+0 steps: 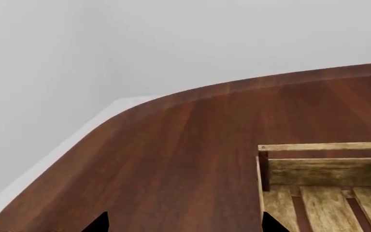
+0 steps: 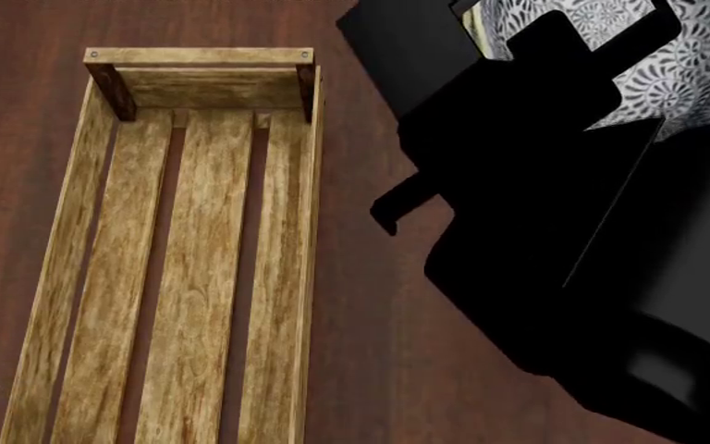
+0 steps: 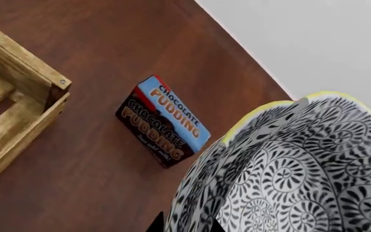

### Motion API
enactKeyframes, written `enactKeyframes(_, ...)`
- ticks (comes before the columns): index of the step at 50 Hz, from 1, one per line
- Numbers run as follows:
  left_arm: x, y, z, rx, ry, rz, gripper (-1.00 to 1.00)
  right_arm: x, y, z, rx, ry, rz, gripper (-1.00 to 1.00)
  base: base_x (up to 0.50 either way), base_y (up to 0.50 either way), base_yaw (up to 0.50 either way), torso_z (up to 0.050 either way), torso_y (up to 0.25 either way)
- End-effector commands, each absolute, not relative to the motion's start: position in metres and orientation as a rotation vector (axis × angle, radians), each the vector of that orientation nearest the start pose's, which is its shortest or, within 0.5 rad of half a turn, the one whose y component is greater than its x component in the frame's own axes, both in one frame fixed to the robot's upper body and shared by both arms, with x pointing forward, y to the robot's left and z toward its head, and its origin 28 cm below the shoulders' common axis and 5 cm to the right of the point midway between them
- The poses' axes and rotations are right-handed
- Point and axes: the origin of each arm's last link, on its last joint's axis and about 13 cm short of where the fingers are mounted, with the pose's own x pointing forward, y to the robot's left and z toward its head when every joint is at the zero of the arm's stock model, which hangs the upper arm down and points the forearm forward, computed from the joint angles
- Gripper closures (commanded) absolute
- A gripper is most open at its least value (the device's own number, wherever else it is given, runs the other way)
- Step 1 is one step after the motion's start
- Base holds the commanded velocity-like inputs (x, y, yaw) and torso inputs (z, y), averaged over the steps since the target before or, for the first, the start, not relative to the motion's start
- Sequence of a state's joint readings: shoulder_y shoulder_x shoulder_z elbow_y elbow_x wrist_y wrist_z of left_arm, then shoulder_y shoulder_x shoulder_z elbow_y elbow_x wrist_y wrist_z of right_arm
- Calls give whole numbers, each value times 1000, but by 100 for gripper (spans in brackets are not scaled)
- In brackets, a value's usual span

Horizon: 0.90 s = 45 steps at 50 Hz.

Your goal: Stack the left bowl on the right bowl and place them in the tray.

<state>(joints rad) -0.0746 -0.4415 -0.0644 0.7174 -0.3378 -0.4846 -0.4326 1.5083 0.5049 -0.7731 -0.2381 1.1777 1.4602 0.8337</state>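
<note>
Patterned bowl (image 3: 289,174) is seen close at right gripper; grip cannot be told. Left gripper (image 1: 184,224) is spread beside tray (image 2: 293,277) on surface (image 2: 380,370).

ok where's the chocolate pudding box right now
Only the right wrist view shows the chocolate pudding box: it lies on the wooden table, just beyond the tray corner, with the patterned bowl close in the foreground.

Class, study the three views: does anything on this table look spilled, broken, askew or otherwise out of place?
Nothing looks spilled or broken. The tray sits flat and empty. One stray item: a chocolate pudding box lying on the table beyond the tray's corner. The patterned bowl is raised, tilted, close to the right wrist camera.
</note>
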Motion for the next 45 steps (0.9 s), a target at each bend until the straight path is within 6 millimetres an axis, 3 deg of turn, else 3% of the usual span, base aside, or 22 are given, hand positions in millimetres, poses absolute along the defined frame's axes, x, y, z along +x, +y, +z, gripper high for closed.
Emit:
enactKeyframes(1, 196, 265, 157, 107, -312, 250, -100, 272, -74, 323, -743, 37, 69, 100, 0, 0, 0, 0, 0)
enactKeyframes(28, 196, 267, 157, 99, -308, 257, -100, 257, -46, 328, -802, -30, 190, 100, 0, 0, 0, 0, 1)
enactKeyframes(45, 191, 274, 159, 83, -318, 281, -100, 257, -14, 333, -880, -70, 323, 100, 0, 0, 0, 0, 1)
